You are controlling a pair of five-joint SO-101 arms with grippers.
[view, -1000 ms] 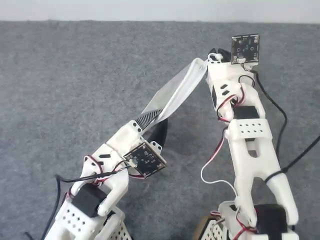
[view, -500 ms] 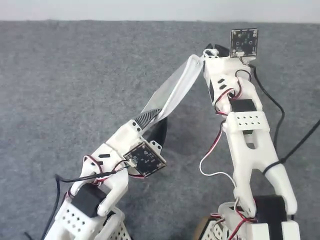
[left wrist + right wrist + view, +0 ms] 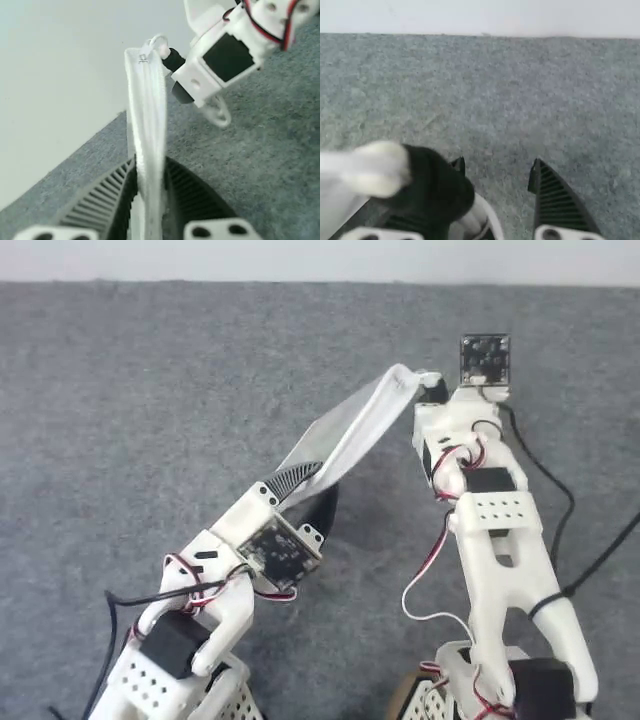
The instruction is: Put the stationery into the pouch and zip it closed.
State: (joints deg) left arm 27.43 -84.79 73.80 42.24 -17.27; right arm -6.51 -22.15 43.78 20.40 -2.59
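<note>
Nearest, the left gripper (image 3: 150,197) was clamped on one end of the pouch (image 3: 147,115), its ribbed jaws pressed against the white fabric from both sides. This was probably to anchor the pouch so the zip could be drawn against that hold. From there the pouch stretched taut above the grey table (image 3: 140,390), slanting away towards the right gripper (image 3: 497,165). At that far end the zip pull (image 3: 159,42), a small ring, touched a black part of the right gripper. The right gripper's jaws stood apart, with table showing between them and nothing gripped. The pull's position suggested the zip was run home. Whether stationery lay inside could not be told.
</note>
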